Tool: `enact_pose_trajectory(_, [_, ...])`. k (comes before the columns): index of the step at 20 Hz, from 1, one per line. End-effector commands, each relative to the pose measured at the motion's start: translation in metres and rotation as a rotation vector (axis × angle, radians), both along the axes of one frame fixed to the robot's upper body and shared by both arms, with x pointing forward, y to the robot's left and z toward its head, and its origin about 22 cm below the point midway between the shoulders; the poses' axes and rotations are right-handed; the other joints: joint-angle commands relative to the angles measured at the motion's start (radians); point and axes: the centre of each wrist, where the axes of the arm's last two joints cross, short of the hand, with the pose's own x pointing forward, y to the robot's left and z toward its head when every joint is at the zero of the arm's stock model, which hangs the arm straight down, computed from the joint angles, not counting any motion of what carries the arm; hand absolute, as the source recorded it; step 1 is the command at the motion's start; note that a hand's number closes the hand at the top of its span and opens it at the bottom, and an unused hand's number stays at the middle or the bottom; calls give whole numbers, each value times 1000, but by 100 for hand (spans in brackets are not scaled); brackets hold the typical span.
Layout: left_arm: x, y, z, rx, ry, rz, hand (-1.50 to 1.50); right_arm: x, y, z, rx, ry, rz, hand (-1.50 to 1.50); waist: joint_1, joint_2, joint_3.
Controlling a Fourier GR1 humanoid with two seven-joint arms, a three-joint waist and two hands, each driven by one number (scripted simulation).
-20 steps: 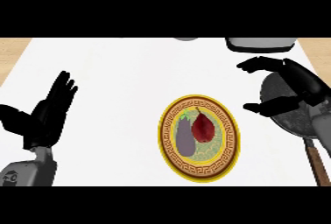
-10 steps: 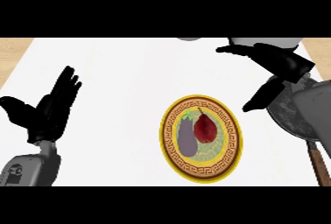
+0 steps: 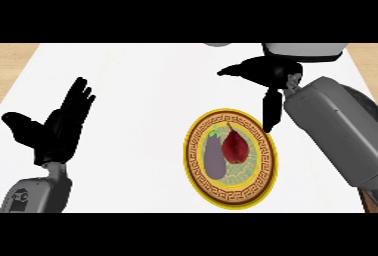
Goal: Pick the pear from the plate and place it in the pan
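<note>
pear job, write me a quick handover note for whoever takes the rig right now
Left hand: open, fingers up, resting at the left of the counter, holding nothing.
Right hand: open, empty, above and beyond the plate's far right rim, thumb hanging down toward the rim.
Pear: dark red, on the plate, beside an eggplant to its left.
Pan: only partly in view at the right edge, beneath the right forearm.
Done: nothing; pear not yet grasped.
Left: grasp the pear, lift it, place it in the pan.
</note>
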Motion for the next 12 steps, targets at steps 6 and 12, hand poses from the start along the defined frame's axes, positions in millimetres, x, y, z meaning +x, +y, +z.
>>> enact_pose_trajectory(6, [-4, 19, -2, 0, 1, 31, 0, -8, 41, -23, -262, 174, 99, -150, -19, -4, 1])
enact_pose_trajectory(12, [6, 26, 11, 1, 2, 24, 0, -22, 45, -8, -414, 64, 146, -150, -22, -3, 1])
